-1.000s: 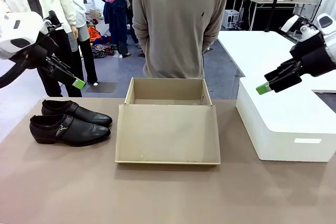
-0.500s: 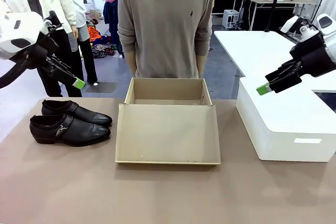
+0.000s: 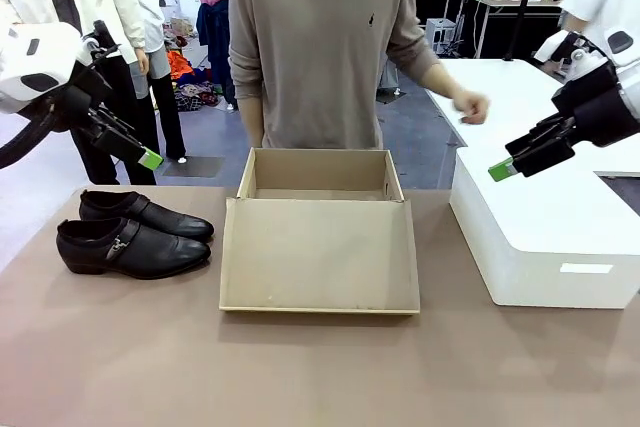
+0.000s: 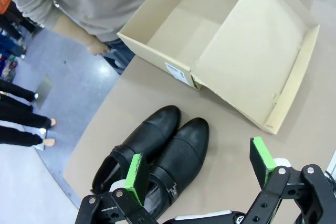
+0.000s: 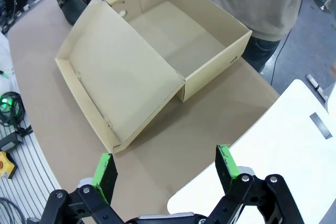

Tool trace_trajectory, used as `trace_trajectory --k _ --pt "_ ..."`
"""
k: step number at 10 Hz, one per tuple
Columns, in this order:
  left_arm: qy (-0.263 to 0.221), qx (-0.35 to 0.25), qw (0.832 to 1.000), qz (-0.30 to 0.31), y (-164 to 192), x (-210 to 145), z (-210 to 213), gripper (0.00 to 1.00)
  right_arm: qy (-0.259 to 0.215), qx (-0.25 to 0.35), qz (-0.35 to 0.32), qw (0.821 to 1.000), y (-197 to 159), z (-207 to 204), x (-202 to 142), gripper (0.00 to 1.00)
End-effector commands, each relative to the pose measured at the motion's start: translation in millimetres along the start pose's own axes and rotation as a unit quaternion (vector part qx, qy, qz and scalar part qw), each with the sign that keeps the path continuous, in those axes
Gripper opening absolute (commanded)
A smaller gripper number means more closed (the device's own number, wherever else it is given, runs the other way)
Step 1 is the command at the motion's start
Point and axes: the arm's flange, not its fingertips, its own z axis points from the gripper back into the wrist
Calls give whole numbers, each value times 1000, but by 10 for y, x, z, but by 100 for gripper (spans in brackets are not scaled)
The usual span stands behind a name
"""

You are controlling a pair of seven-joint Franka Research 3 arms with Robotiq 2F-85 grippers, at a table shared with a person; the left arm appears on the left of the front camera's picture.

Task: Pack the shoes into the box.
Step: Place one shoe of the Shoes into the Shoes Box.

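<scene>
The packing looks to be at its very start, and the step in hand is the reach for the 1st shoe. The table (image 3: 120, 367) spreads below both claws. The box (image 3: 318, 154) lies open and empty, below and ahead of the right claw (image 5: 165, 170), with its flap folded flat toward the robot. The shoes (image 3: 135, 237) sit side by side directly beneath the left claw (image 4: 199, 169), toes toward the box and near the flap's edge. Both claws hover above the table, jaws spread wide, with nothing between the pads.

The next move probably falls to the left claw. It calls for a straight drop onto 1 shoe, a close across its narrow width near the strap, then a lift over the flap into the tray beyond. The glossy upper may slip, so a grip low on the sides seems safer.

The table is flat and matte, a dull brown. Under the right claw stands the white box (image 3: 540, 247), large, smooth and round-cornered. The box for the shoes is tan cardboard, matte and thin-walled, a shallow rectangle with a hinged lid. The 2 shoes are black leather with a soft shine, long and tapered, each with a side strap and low heel; a small metal buckle glints on the nearer one. The pads are small, flat and green.
</scene>
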Motion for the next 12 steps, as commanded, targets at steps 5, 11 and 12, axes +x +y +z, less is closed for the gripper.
trace_trajectory --k 5,11,12 --pt "-1 -1 1000 0 2 0 2 100 -8 5 10 1000 -36 -9 -5 100" --pt "-1 -1 1000 0 2 0 2 100 -8 5 10 1000 -36 -9 -5 100" --pt "-1 -1 1000 0 2 0 2 100 -8 5 10 1000 -36 -9 -5 100"
